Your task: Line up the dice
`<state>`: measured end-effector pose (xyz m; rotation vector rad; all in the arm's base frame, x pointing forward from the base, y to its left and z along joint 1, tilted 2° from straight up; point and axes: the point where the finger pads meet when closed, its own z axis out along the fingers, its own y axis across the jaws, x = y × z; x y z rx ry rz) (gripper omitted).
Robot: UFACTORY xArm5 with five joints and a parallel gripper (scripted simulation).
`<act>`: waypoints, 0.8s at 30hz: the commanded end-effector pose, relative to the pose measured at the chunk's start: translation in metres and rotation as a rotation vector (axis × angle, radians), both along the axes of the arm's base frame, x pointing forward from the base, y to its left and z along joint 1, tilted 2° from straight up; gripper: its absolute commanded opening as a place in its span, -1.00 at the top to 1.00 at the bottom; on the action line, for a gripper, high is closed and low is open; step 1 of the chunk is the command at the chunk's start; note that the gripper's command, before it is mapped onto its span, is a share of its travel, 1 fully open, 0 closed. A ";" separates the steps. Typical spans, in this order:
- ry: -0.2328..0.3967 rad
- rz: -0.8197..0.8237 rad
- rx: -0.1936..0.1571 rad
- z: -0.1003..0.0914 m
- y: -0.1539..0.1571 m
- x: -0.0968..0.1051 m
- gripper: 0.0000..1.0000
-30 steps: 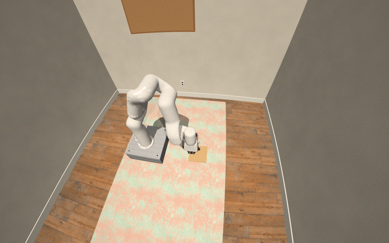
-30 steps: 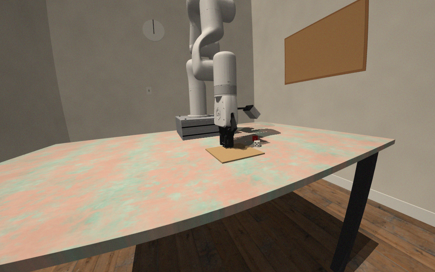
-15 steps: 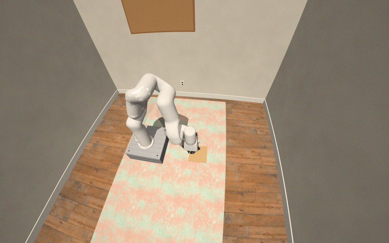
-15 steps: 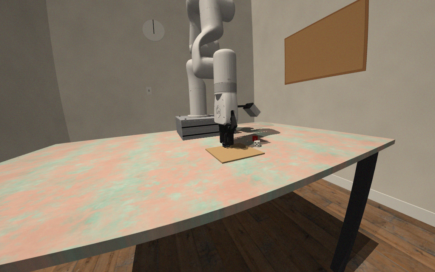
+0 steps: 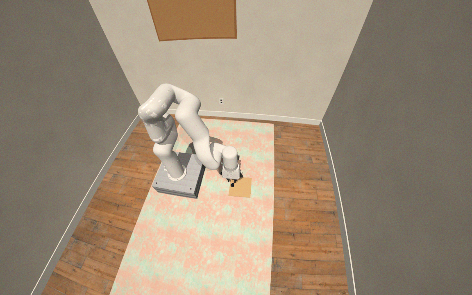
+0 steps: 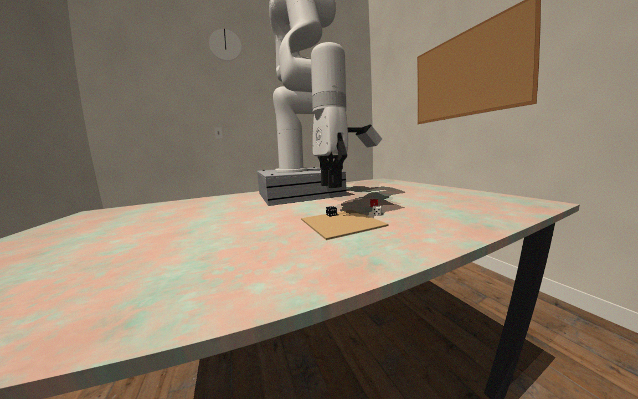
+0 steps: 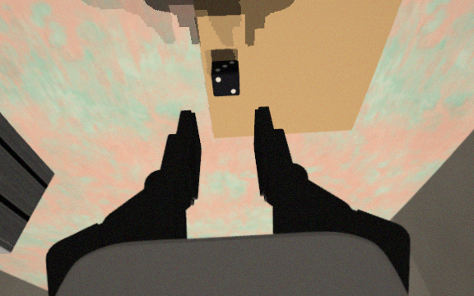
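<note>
1. Gripper [image 7: 222, 117]: raised above the table [image 6: 163, 257], jaws parted, grasping nothing.
2. Black die [image 7: 225, 78]: flat on the mat [image 7: 303, 82], near its corner closest to the base.
3. Red die [image 6: 374, 202] and white die [image 6: 376, 210]: off the mat, just beside its far edge.

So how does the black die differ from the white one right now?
The black die has a dark body with pale pips; the white die is pale with dark pips. The black die sits on the mat near its corner closest to the base; the white die appears to lie just past the mat's edge, on the table, beside the red die. Both rest flat, and the open gripper above touches neither.
</note>
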<state>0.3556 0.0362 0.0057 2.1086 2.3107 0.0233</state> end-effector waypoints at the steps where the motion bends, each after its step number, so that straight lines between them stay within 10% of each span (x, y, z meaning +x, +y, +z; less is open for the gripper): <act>1: -0.003 0.000 0.000 0.017 0.000 0.001 0.28; 7: -0.003 0.000 0.000 0.023 -0.001 0.001 0.28; 8: -0.003 0.000 0.000 0.023 -0.001 0.001 -1.00; 24: -0.003 0.000 0.000 0.023 -0.001 0.001 -1.00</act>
